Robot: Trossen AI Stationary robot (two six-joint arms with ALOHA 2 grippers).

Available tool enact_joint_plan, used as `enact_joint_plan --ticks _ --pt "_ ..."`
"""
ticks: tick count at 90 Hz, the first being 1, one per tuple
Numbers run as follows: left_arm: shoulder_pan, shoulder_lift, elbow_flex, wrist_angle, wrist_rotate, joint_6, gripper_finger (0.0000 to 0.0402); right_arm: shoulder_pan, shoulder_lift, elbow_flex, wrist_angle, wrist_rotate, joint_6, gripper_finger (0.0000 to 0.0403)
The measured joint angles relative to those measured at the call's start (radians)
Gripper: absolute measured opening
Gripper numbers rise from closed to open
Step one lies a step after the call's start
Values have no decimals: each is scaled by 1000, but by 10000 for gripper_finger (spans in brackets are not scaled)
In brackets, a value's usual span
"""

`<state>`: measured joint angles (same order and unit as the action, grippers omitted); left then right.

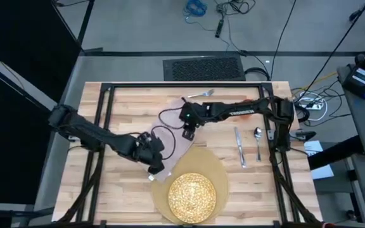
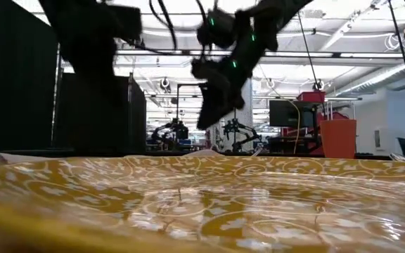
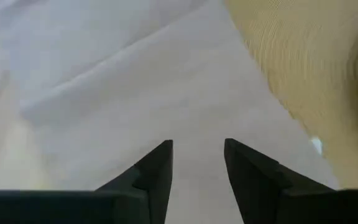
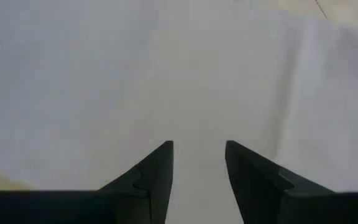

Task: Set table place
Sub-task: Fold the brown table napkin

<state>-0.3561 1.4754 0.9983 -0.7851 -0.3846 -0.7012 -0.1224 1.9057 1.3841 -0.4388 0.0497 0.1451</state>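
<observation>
A beige napkin point(image 1: 173, 136) lies spread on the table point(image 1: 125, 190), its near corner by the round tan placemat point(image 1: 219, 174). On the placemat rests a yellow speckled plate point(image 1: 192, 194). My left gripper point(image 1: 153, 163) stands open over the napkin's near end point(image 3: 185, 93), beside the placemat's edge point(image 3: 291, 56). My right gripper point(image 1: 189, 131) is open over the napkin's middle point(image 4: 166, 74) and hangs clear of the table in the low view point(image 2: 213, 105). Knife point(image 1: 239, 147) and spoon point(image 1: 258, 142) lie at the right, a fork point(image 1: 201, 94) at the far edge.
A black metal frame point(image 1: 106, 95) rings the tabletop. The right arm point(image 1: 239, 109) reaches across the far half of the table. An orange cup point(image 2: 337, 138) shows at the right in the low view. Bare wood lies at the near left.
</observation>
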Motion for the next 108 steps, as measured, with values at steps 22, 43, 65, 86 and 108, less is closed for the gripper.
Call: enact_joint_plan --ticks 22,43,65,86,108 --pt "-89 -77 -86 -312 -33 -241 131 164 4 23 67 46 68 132" --pt "-200 -110 -220 -294 2 -392 131 234 72 34 196 54 115 132" --pt "-245 -104 -309 -212 28 -441 131 248 239 169 182 44 132 132" --pt "-268 -99 -333 -219 33 -425 131 280 358 309 114 -5 149 132" --pt "-268 -99 -356 -210 40 -389 131 326 378 341 103 -5 186 132"
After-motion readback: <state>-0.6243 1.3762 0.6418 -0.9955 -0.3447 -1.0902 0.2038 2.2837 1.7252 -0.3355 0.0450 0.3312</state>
